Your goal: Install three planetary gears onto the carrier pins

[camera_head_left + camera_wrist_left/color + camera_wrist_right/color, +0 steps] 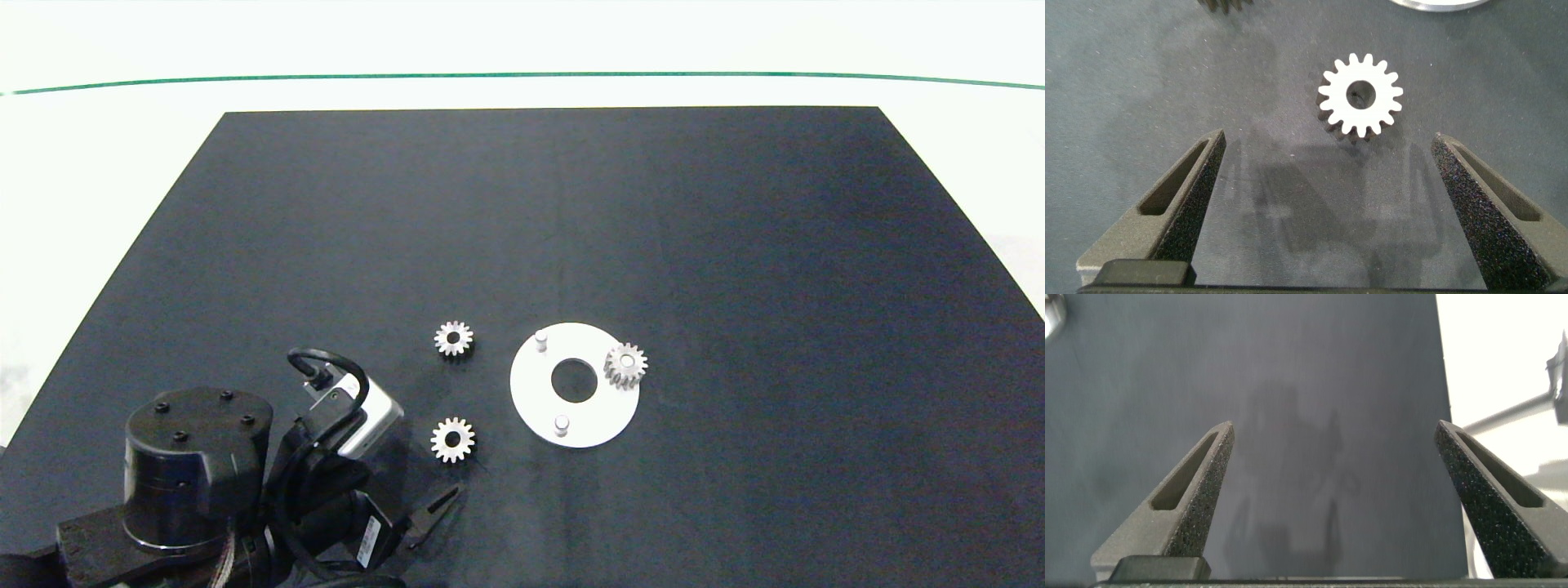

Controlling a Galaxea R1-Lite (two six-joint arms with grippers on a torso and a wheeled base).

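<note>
Where the left arm enters at the head view's lower left corner, these things show:

Left gripper (pixel 1327 204): fingers spread wide and holding nothing, low over the black mat (pixel 735 245); in the head view only one dark fingertip (pixel 437 510) shows past the wrist camera.

Nearest planetary gear (pixel 1360 95): flat on the mat just beyond the fingertips, apart from both foam pads, its centre hole facing up. In the head view this near gear (pixel 452 439) lies between the gripper and the disc, just beside the disc's left edge but not touching it.

Second loose gear (pixel 453 338): flat on the mat, farther from the gripper, straight behind the near one, left of the disc.

Carrier disc (pixel 531 392): flat white round plate with a large central hole, right of both loose gears.

Carrier pins: three in a triangle. The far-left pin (pixel 540 339) and the near pin (pixel 561 425) stand bare.

Seated gear (pixel 626 364): on the third pin at the disc's right edge, the pin's top showing through its hole, teeth overhanging the rim.

Right gripper (pixel 1331 498): fingers spread, empty, above a bare part of the mat near its edge; not seen in the head view.
</note>
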